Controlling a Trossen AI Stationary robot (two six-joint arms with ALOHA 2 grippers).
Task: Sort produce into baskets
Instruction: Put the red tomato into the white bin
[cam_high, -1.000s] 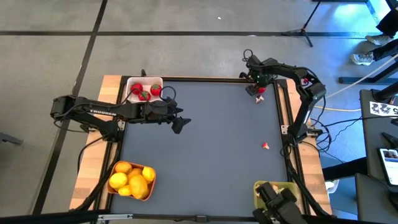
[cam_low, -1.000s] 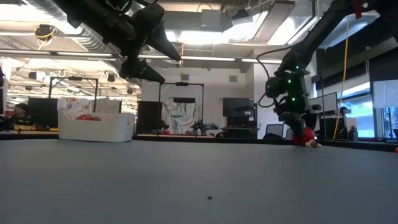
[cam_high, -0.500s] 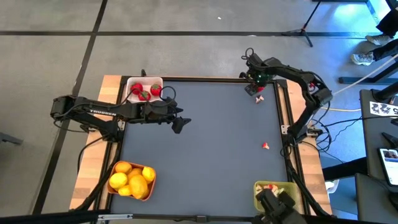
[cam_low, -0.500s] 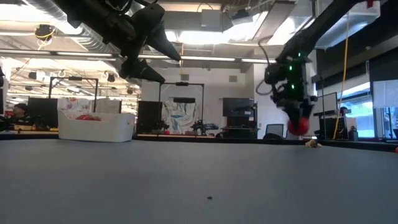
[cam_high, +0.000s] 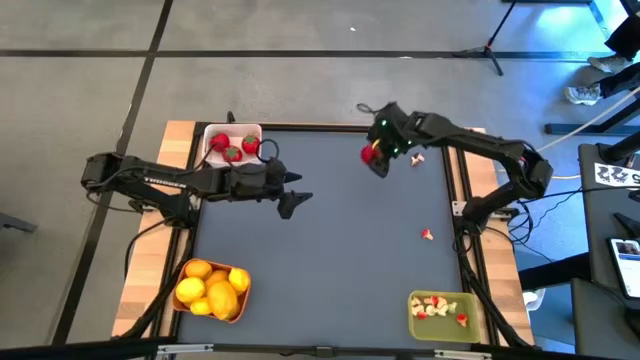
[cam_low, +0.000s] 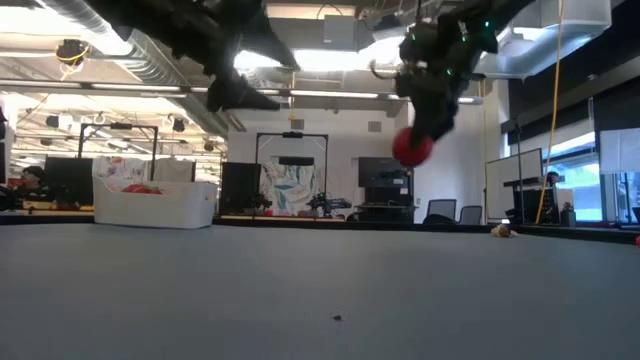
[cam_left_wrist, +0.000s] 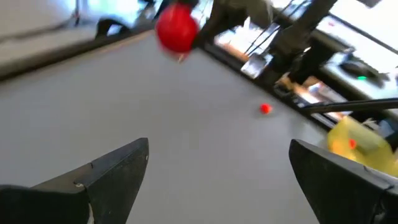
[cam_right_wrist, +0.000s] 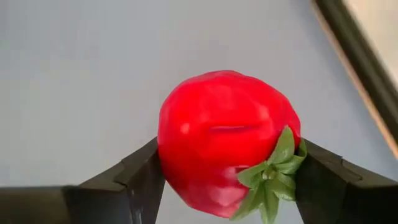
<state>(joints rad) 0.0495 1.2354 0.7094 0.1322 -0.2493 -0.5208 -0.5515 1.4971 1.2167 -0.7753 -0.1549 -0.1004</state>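
One tomato (cam_high: 369, 153) hangs above the table's (cam_high: 340, 250) far edge, pinched in the right gripper (cam_high: 376, 158). Three more fill the white basket (cam_high: 232, 145) at the far-left corner; lemons fill the orange basket (cam_high: 211, 287). The left gripper (cam_high: 294, 203) hovers spread wide, holding nothing.

Bright ceiling lights, glare overhead; left wrist view motion-blurred

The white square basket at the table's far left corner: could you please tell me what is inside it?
The white square basket holds red tomatoes with green tops; at least three show from above. Anything beneath them is covered.
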